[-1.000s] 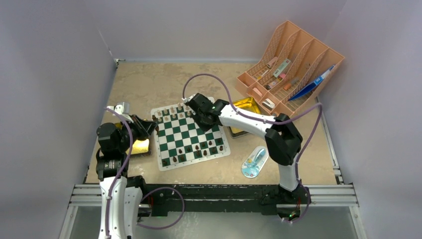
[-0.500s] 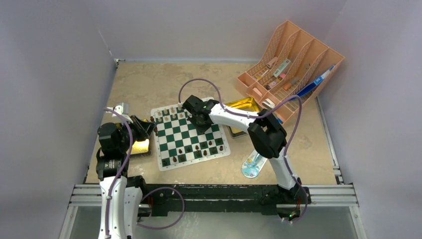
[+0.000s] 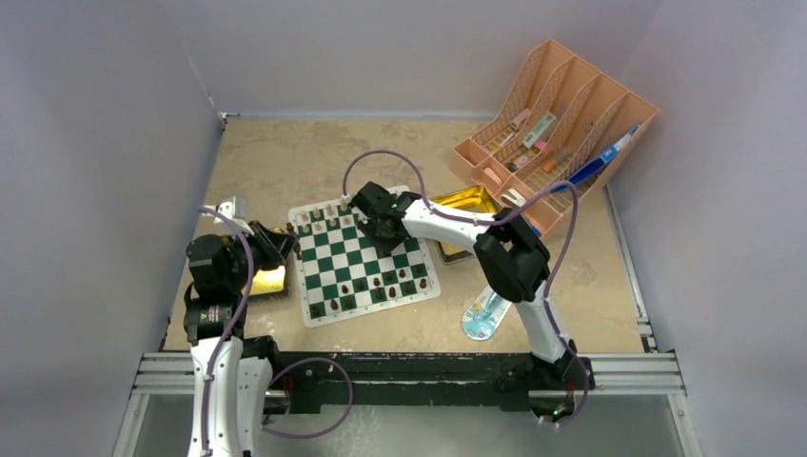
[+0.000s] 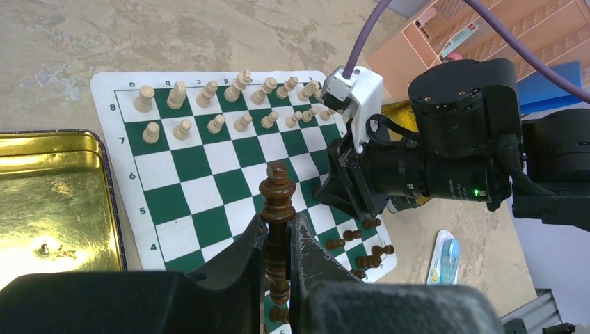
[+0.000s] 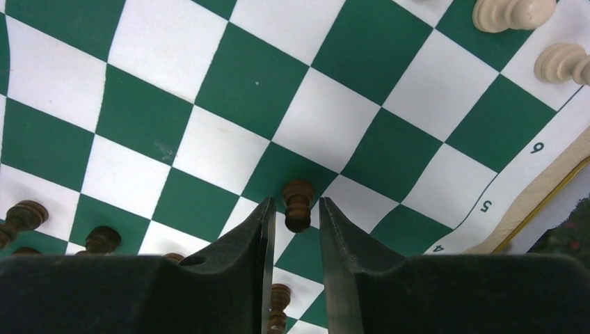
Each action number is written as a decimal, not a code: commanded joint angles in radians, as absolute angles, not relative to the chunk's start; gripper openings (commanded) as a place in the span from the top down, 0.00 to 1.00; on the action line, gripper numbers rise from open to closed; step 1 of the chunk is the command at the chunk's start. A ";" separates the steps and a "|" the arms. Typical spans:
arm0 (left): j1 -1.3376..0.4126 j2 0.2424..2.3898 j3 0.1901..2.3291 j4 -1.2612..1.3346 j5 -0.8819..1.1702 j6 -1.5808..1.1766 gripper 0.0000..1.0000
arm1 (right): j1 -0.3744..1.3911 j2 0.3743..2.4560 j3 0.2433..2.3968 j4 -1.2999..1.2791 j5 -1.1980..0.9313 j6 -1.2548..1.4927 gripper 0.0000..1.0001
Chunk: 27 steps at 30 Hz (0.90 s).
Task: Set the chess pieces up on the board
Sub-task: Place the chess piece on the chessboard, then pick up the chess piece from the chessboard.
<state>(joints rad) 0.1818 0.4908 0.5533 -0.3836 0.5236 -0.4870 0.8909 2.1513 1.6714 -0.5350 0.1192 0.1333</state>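
I have the left gripper (image 4: 278, 221) over the board's (image 4: 202, 188) left edge. Its jaws are clamped on a tall dark brown chess piece (image 4: 277, 188). The piece's long axis runs across the fingers, and its crowned head points up.

The right gripper (image 5: 296, 202) hangs low over the board's middle squares. Its jaws are parted a little, one on each side of a dark brown pawn (image 5: 298, 209). I cannot tell whether they touch it. In the right wrist view the pawn's rounded head points toward the board's near rows.

The green-and-white board lies flat near the centre of the counter (image 3: 285, 152), turned slightly askew. Cream pieces (image 4: 209, 89) fill the two rows along its far edge, and dark pawns (image 5: 102, 239) dot its near rows.

The counter is mottled beige, with pale grey-lilac walls on three sides. One gold tin (image 4: 56, 202) sits against the board's left edge and another gold tin (image 3: 466, 202) beside its far right corner. An orange rack (image 3: 557, 124) stands toward the counter's far right corner.
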 commanded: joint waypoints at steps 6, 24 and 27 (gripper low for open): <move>0.178 0.488 0.600 -0.354 0.518 -0.486 1.00 | 0.871 2.017 1.573 -0.409 0.129 0.171 0.69; 0.178 0.492 0.601 -0.361 0.522 -0.483 1.00 | 0.870 1.965 1.445 -0.285 0.078 0.205 0.70; 0.179 0.490 0.601 -0.362 0.522 -0.482 1.00 | 0.869 1.960 1.434 -0.272 0.083 0.206 0.71</move>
<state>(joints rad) 0.1818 0.4919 0.5533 -0.3851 0.5198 -0.4870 0.8738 2.0071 1.4448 -0.3107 0.0856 0.1867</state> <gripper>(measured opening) 0.084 0.299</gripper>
